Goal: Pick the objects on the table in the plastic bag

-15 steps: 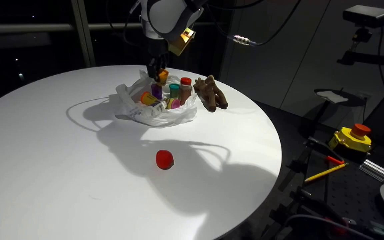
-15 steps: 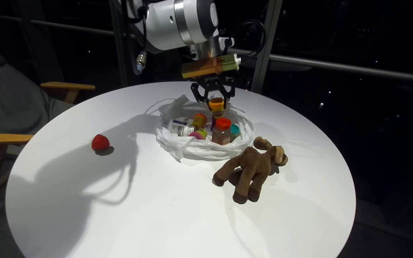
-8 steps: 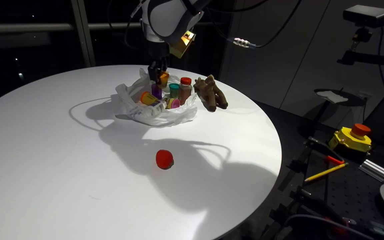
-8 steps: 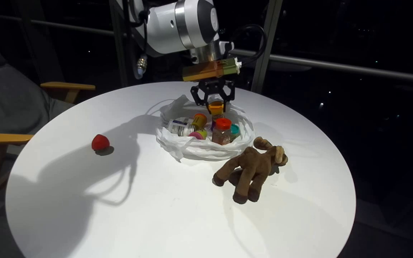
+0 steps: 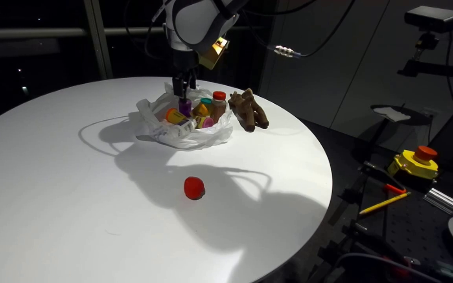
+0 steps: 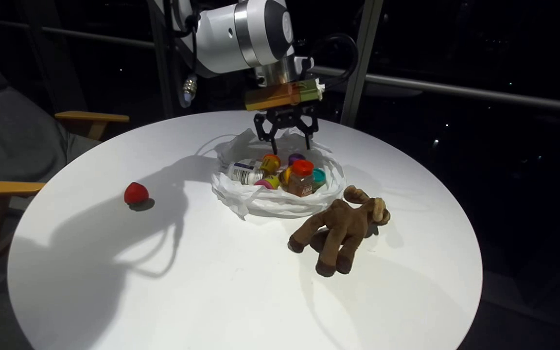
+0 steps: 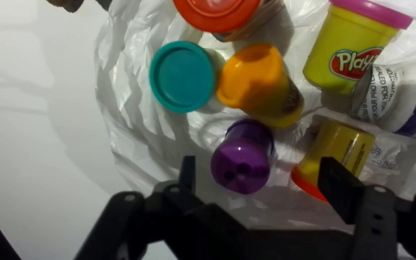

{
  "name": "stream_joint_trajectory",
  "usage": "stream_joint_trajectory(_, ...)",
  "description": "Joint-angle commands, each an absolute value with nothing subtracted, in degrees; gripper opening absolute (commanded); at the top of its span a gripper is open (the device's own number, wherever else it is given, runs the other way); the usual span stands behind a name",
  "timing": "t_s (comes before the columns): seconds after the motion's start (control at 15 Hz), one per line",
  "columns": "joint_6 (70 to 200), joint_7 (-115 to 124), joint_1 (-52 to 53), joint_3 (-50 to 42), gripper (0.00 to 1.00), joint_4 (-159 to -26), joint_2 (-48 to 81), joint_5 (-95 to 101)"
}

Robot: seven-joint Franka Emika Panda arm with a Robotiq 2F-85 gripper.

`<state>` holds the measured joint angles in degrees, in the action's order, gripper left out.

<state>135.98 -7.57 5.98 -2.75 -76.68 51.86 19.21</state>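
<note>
Claw [image 6: 291, 148] over the plastic bag [image 6: 275, 208], jaws apart.
In an exterior view: red toy [image 6: 136, 193] on the bench [image 6: 246, 301], well left of the claw; white bottle [image 6: 244, 174], pink-lidded Play-Doh tub [image 6: 272, 181], red-lidded jar [image 6: 301, 182] in the bag below it; brown plush animal [image 6: 341, 223] to its right.

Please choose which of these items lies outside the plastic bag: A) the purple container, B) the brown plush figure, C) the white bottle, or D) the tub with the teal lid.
B, since in both exterior views the brown plush figure lies on the white tabletop, beyond the wrinkled rim of the plastic bag.
</note>
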Motion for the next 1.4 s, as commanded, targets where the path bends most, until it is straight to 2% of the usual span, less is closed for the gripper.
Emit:
stream_joint_trajectory(0.0, 136.29, -7.24, 6.88, -3.47, 1.00, -76.42, 50.90, 19.68)
stream_joint_trajectory(0.2, 136.45, -6.82, 7.47, -3.56, 1.00, -77.51, 49.24, 19.71)
stream_joint_trajectory(0.67, 121.30, -2.90, 9.93, 1.14, 1.00, -85.75, 37.44, 14.46)
stream_joint_trajectory(0.87, 118.46, -1.81, 11.41, 4.21, 1.00, -93.54, 32.14, 12.92)
stream_joint_trajectory(1.33, 131.84, 4.79, 13.94, 8.28, 1.00, -110.96, 28.11, 9.16)
